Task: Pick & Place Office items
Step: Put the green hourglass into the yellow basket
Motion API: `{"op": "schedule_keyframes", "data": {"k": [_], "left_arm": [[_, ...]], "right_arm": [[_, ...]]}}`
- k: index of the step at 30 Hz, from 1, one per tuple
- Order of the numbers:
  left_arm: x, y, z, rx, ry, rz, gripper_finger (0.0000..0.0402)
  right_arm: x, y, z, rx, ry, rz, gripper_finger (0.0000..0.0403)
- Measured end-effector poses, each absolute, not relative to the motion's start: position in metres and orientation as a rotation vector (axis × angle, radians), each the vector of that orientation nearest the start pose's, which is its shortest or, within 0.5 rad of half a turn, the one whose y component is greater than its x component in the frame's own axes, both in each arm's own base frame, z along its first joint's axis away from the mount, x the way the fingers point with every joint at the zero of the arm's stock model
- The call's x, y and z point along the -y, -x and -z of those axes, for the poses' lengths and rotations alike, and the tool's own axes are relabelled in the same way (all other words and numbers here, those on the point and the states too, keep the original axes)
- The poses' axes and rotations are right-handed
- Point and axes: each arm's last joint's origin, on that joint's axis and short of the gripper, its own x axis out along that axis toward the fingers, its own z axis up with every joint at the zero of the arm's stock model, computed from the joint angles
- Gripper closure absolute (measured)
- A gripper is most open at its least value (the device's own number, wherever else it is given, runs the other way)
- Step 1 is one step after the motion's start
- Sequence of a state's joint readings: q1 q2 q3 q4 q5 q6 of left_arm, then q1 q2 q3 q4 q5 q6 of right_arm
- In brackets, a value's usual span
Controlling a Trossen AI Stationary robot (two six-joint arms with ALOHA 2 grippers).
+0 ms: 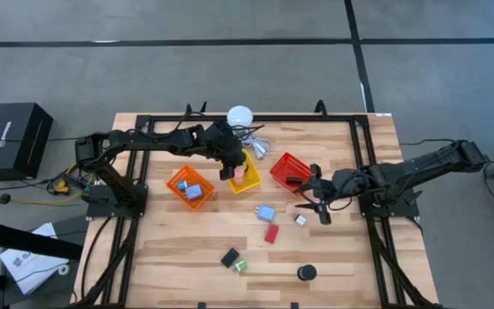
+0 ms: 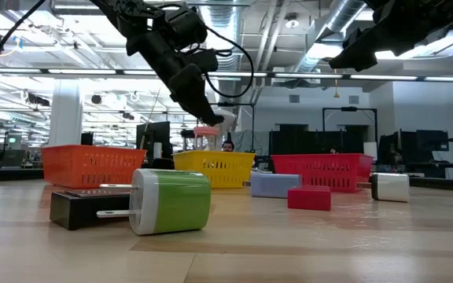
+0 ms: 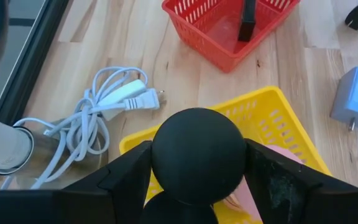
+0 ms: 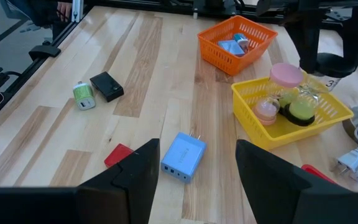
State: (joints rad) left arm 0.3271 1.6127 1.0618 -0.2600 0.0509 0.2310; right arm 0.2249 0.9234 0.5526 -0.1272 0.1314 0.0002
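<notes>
The left hand (image 1: 228, 167) is clamped on a sand timer with black round ends (image 3: 197, 152), above the yellow basket (image 3: 278, 109). I judge the timer hard, smooth and light (it may slip), best held across its rim. The right hand (image 1: 320, 206) waits with fingers apart over the worktop (image 1: 161, 257).

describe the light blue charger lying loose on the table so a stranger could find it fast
Start at the red basket on the wooden table. Just in front of it, toward the table's middle, lies the light-blue charger block. The red block beside it is flatter; this one has metal prongs.
</notes>
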Motion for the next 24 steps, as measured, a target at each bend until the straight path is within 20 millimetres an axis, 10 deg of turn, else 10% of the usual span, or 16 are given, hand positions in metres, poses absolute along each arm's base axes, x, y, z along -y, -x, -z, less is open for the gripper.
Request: {"op": "schedule_keyframes", "data": {"k": [24], "left_arm": [[-0.099,-0.326,-0.236,-0.707,-0.159,-0.14,0.016]], "right_arm": [[-0.04,-0.192,-0.235,-0.491,0.088,-0.091,0.02]]}}
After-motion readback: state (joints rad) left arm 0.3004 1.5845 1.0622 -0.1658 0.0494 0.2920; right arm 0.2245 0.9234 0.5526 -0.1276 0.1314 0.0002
